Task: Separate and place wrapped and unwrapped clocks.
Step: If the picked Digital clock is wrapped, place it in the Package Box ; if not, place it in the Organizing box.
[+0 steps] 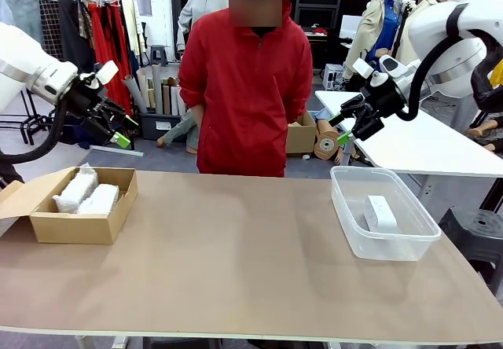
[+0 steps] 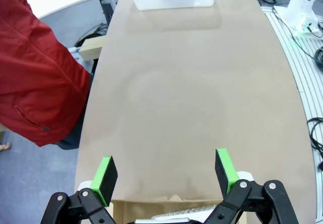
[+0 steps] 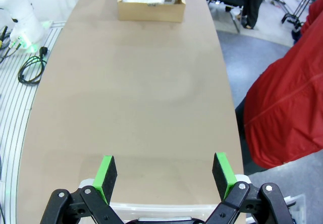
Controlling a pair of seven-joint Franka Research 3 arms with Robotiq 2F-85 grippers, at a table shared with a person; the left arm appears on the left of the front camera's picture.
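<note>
Workshop/clothes-rack room, long brown table point(image 1: 236, 247) w/ a person in a red jacket point(image 1: 244, 90) standing at the far edge, hands not on the table. Sorting looks done, judging by layout: both wrapped clocks point(image 1: 86, 194) lie side by side in the cardboard box point(image 1: 75, 227) at the robot's left end; the bare white clock point(image 1: 380, 212) sits alone in the clear plastic bin point(image 1: 385, 243) at the right end. The table between box and bin is bare.

Step in hand, as I read it: hold clear / finish. To do it well, keep both arms high and back over their own ends, no dips toward the containers, no crossing mid-table near the person. If a check is wanted, confirm the wraps are fully inside the box walls and the bare clock is flat on the bin floor.

Pose: left gripper point(image 1: 118, 131) raised above and behind the box, tilted down toward the table, fingers spread wide, nothing between them. Right gripper point(image 1: 346, 129) raised above the bin's far side, angled down-left, also spread wide and empty. Wrist views show each pair of green pads point(image 2: 103, 178) well apart, looking along the table.
</note>
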